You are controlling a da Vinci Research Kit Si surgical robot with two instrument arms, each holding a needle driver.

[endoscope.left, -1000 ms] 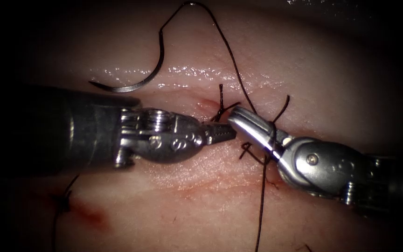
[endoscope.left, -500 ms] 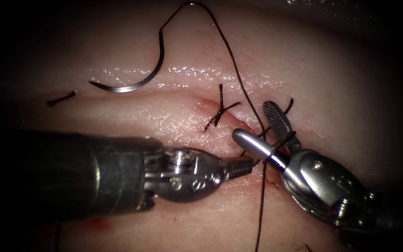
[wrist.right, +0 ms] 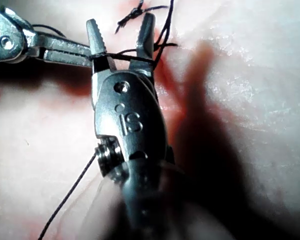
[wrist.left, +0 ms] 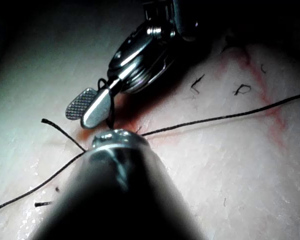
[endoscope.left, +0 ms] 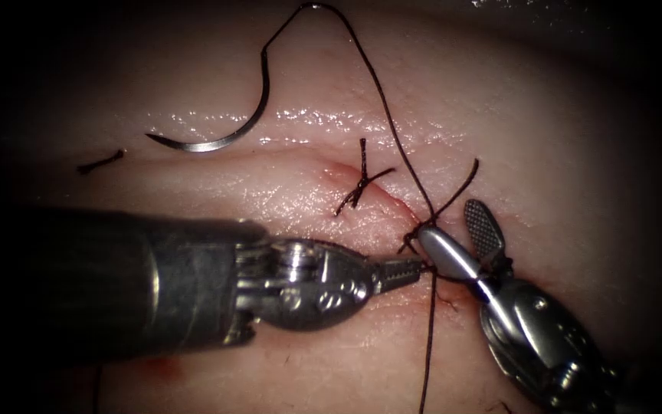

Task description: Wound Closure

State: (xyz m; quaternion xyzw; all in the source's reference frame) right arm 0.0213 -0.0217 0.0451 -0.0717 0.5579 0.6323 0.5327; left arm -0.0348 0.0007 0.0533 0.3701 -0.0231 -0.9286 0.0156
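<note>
Endoscope view: left end effector (endoscope.left: 415,268) closing together on thread (endoscope.left: 392,123) beside the cut, right end effector (endoscope.left: 453,230) gaping apart, thread wrapping its jaws, needle (endoscope.left: 224,138) lying free on tissue (endoscope.left: 545,130); left wrist view: shaft hiding own jaws; right wrist view: thread (wrist.right: 122,54) crossing the spread jaws.

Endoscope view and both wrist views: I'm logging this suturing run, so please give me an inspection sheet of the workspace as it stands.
Surface: tissue, moist, with the cut and a red fluid smear.
Job's things: needle lies free on the tissue, not in it, held by neither tool; thread runs from it to the stitch site between the tools; a finished knot sits on the cut.
Clutter: cut thread end left of the knot.
Grippers: left tool shut on the thread; right tool open, thread wrapped around its jaws, gripping nothing.
Cables: nothing seen.
Surroundings: dark, nothing seen.
</note>
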